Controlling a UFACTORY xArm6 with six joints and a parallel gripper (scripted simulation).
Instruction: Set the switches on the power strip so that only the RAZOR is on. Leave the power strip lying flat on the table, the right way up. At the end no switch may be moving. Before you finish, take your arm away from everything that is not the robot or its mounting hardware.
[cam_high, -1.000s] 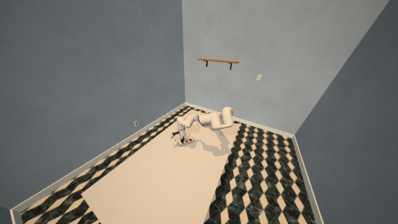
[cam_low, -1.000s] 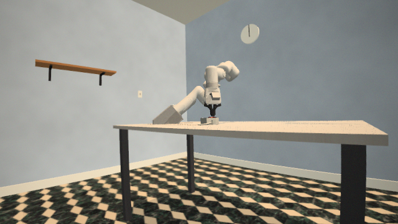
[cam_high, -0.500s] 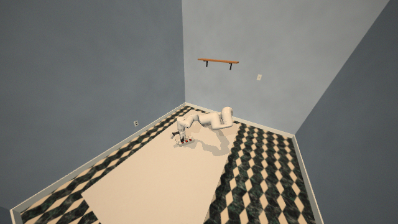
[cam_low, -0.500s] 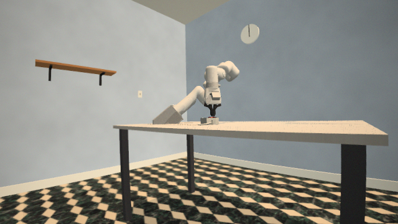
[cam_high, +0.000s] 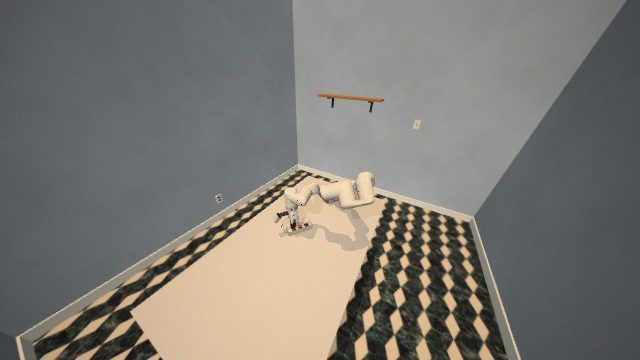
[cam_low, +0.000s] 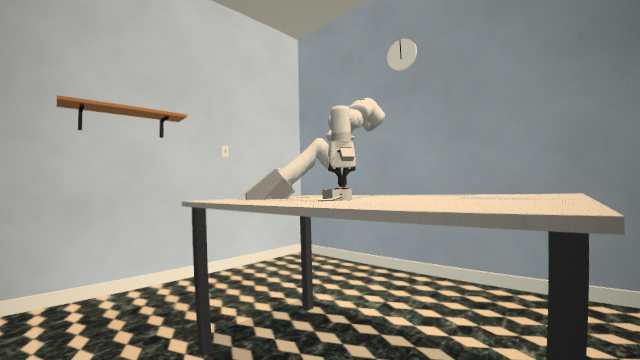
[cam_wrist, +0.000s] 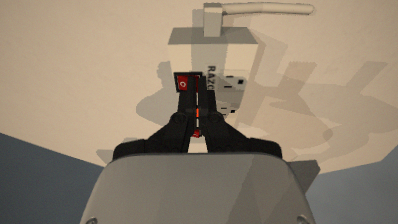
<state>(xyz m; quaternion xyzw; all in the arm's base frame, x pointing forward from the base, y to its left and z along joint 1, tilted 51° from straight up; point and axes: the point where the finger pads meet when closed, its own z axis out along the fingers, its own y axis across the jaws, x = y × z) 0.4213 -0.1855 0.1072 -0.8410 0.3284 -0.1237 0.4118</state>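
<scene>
The grey power strip (cam_wrist: 212, 75) lies flat on the table, with its cable (cam_wrist: 270, 8) running off to the right at the far end. In the wrist view a red rocker switch (cam_wrist: 184, 82) sits next to a label starting "RAZ". My gripper (cam_wrist: 197, 88) is shut, with nothing between the fingers, and points straight down. Its tips are on or just above the strip, right at that switch, and a second red switch (cam_wrist: 198, 131) shows between the fingers closer in. The strip is small in the overhead view (cam_high: 296, 227) and in the side view (cam_low: 337, 193), under the gripper (cam_low: 342, 183).
The power strip lies near the robot's base (cam_low: 270, 186) at the far end of a long beige table (cam_low: 400, 205). A wooden shelf (cam_low: 120, 109) hangs on the wall, away from the arm.
</scene>
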